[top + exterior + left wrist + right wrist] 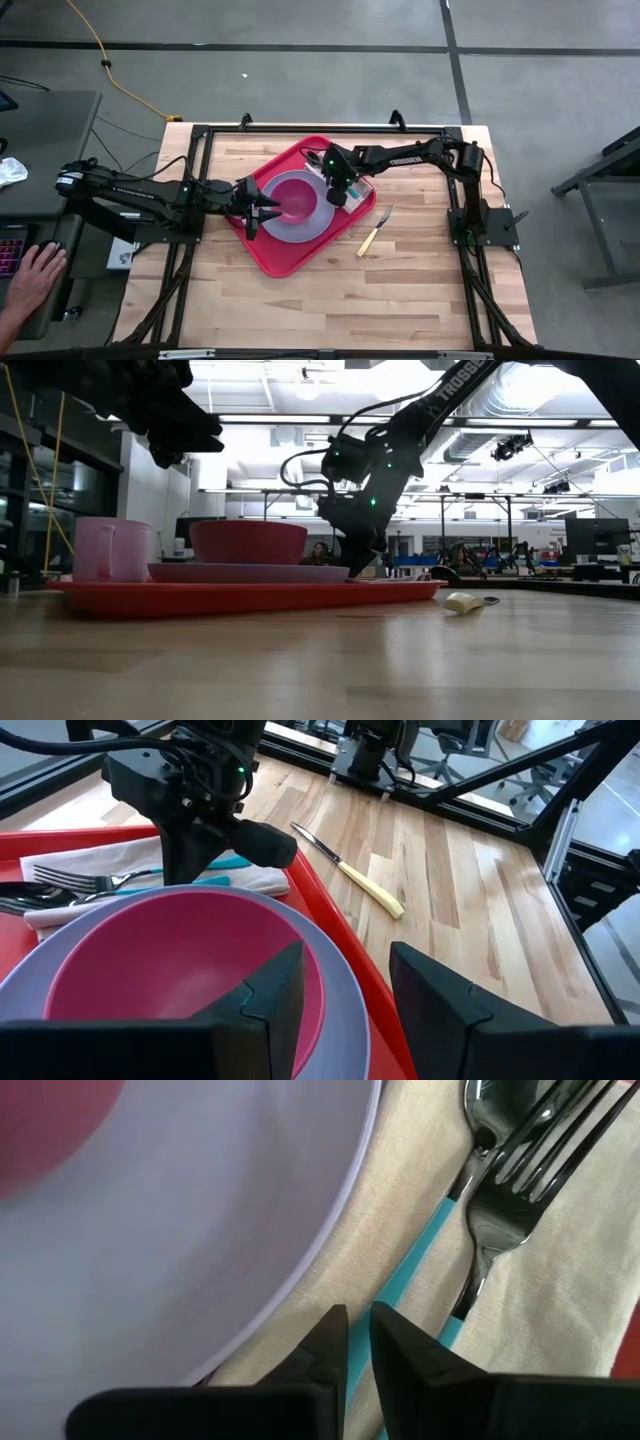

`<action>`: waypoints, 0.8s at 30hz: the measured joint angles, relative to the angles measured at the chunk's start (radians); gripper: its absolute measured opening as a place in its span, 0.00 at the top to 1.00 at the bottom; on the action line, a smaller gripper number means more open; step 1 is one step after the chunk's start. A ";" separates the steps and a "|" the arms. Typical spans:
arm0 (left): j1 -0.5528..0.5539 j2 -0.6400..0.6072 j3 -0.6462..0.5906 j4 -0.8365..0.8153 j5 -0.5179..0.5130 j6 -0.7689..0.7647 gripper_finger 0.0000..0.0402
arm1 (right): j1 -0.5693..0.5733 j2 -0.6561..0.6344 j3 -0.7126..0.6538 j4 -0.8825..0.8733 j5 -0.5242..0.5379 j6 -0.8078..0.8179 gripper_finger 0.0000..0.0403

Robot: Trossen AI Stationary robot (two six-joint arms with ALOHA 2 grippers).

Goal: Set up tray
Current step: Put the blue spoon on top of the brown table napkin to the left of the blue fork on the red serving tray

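left gripper: fingers spread, empty, over the tray's left part at the plate rim | tray: mid-table, carrying plate and bowl | right gripper: fingers nearly closed, spoon handle between them, low over the napkin beside the fork | advice: lift straight up, avoid dragging the napkin | knife: right of tray

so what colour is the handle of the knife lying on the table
Cream or pale yellow, clearest in the left wrist view: knife.

Tray mid-table. On it: plate holding bowl; napkin beside plate, fork and spoon on napkin. Cup on tray's left end. Knife on table, right of tray.
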 joint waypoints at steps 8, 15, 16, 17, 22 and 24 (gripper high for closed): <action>0.000 0.000 0.000 -0.016 0.000 0.000 0.55 | 0.000 0.000 0.000 -0.052 0.020 0.005 0.97; 0.000 0.000 0.000 -0.021 0.000 0.000 0.55 | 0.002 0.000 0.001 -0.066 0.022 0.030 1.00; 0.000 0.000 0.000 -0.021 0.000 0.000 0.55 | 0.003 0.000 0.000 -0.067 0.023 0.030 1.00; 0.000 0.000 0.000 -0.021 0.000 0.000 0.55 | 0.004 0.000 0.000 -0.068 0.023 0.030 1.00; 0.000 0.000 0.000 -0.021 0.000 0.000 0.55 | 0.015 0.000 0.000 -0.084 0.028 0.031 1.00; 0.000 0.000 0.000 -0.021 0.000 0.004 0.55 | 0.024 0.000 0.000 -0.092 0.030 0.031 1.00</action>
